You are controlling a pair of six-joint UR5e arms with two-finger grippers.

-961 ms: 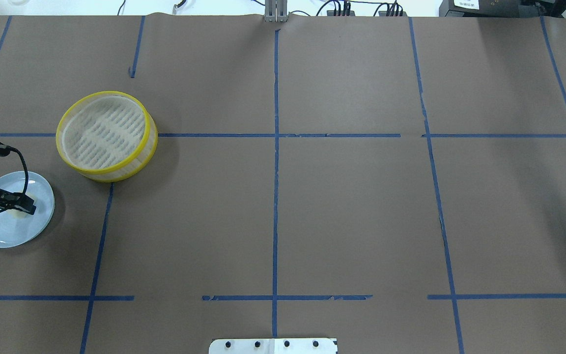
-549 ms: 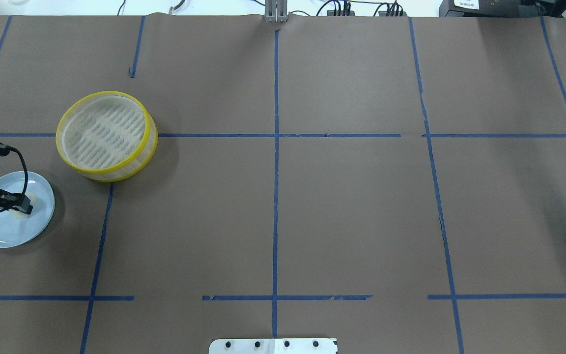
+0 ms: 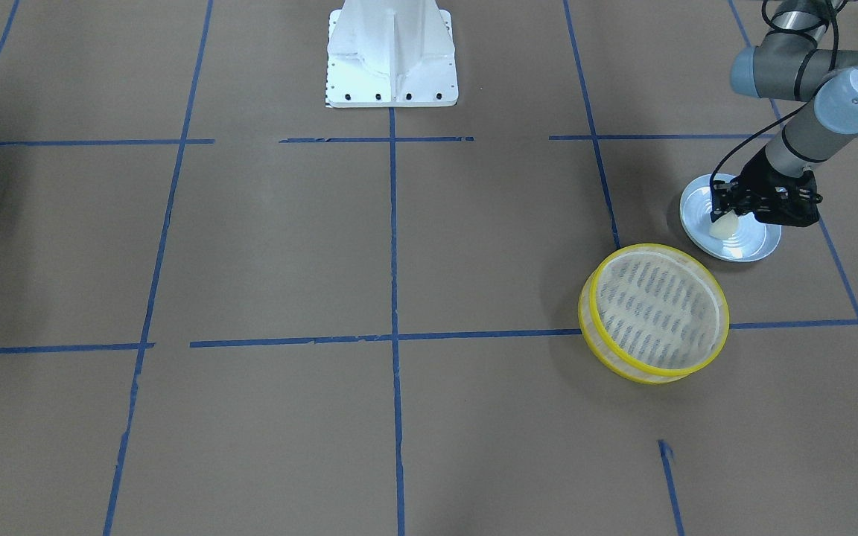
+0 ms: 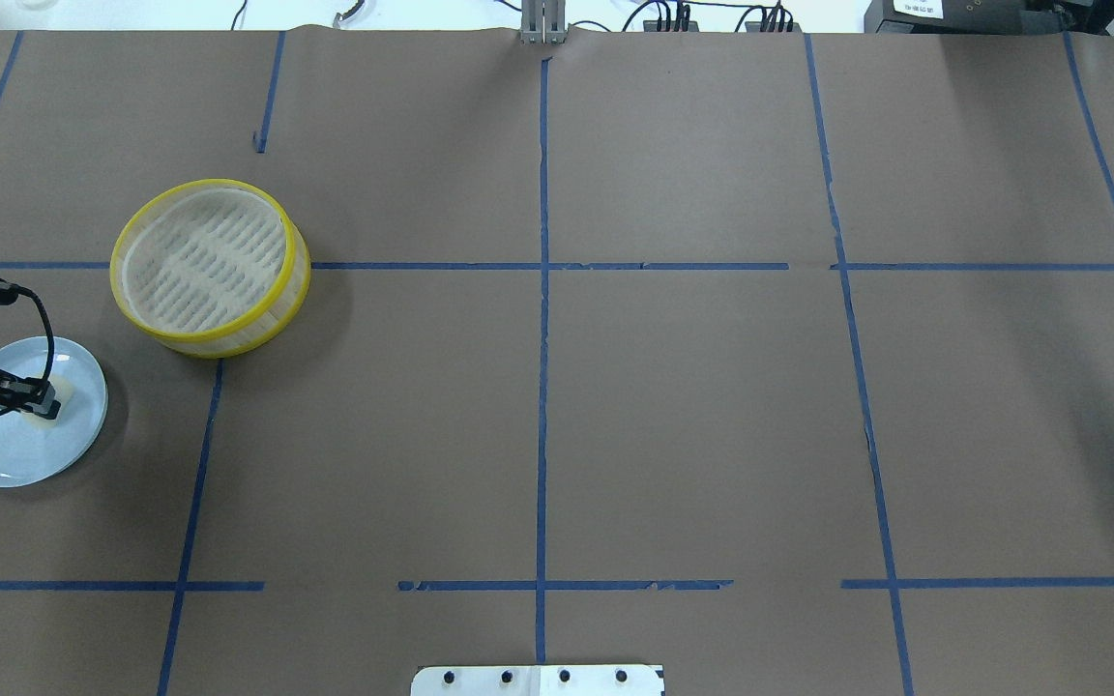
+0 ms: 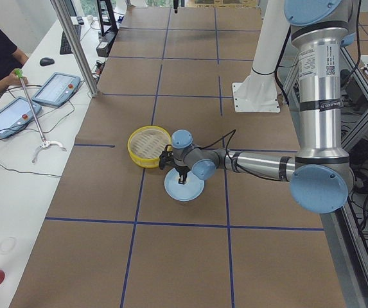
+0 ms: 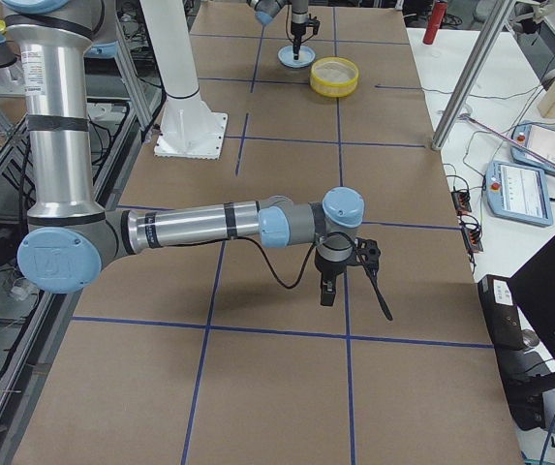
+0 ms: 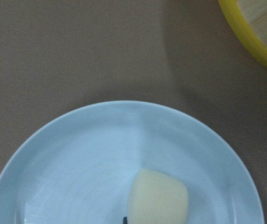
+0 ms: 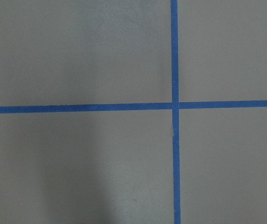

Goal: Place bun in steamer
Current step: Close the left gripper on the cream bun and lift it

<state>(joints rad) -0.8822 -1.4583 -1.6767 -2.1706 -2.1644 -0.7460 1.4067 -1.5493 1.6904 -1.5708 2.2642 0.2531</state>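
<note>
The bun (image 3: 725,227) is a small cream lump held between the fingers of my left gripper (image 3: 723,214), just over the pale blue plate (image 3: 753,240). In the overhead view the left gripper (image 4: 46,404) is over the plate (image 4: 6,454) at the far left, with the bun (image 4: 61,393) at its tip. The left wrist view shows the bun (image 7: 157,198) above the plate (image 7: 77,163). The steamer (image 4: 204,261) is empty and stands just beyond the plate; it also shows in the front-facing view (image 3: 656,313). My right gripper (image 6: 327,291) shows in the exterior right view, empty, but I cannot tell whether it is open or closed.
Brown paper with blue tape lines covers the table. The robot's white base (image 3: 392,56) is at the table's near-middle edge. An operator's tablets (image 5: 55,88) and a grabber stick lie on the white side table. The steamer's yellow rim (image 7: 259,42) is near the plate.
My left gripper has closed over the plate with the bun in it. The steamer and plate have not moved.
</note>
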